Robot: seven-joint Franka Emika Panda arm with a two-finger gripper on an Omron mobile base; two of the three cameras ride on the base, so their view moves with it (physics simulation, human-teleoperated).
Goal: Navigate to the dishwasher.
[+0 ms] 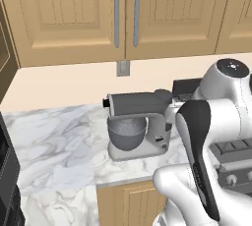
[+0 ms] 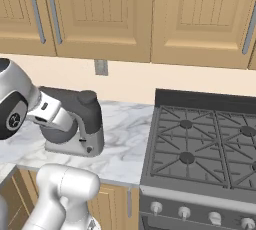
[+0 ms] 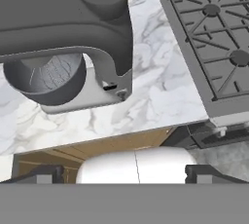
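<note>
Hand view has the two dark fingertips (image 3: 39, 175) wide apart with nothing between them, gripper (image 3: 124, 174) hanging over the marble counter (image 3: 155, 96) edge. Just past it sits a grey stand mixer (image 3: 73, 38) with its bowl (image 3: 46, 79), no readable brand anywhere. Right base view adds the gas stove (image 2: 200, 149) knobs and an outlet (image 2: 101, 67); left base view catches the tan upper cabinets (image 1: 74, 14). I can't spot the dishwasher.

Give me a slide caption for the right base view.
Robot arm facing a grey stand mixer on the marble counter, gas stove alongside, under tan wooden cabinets.
</note>
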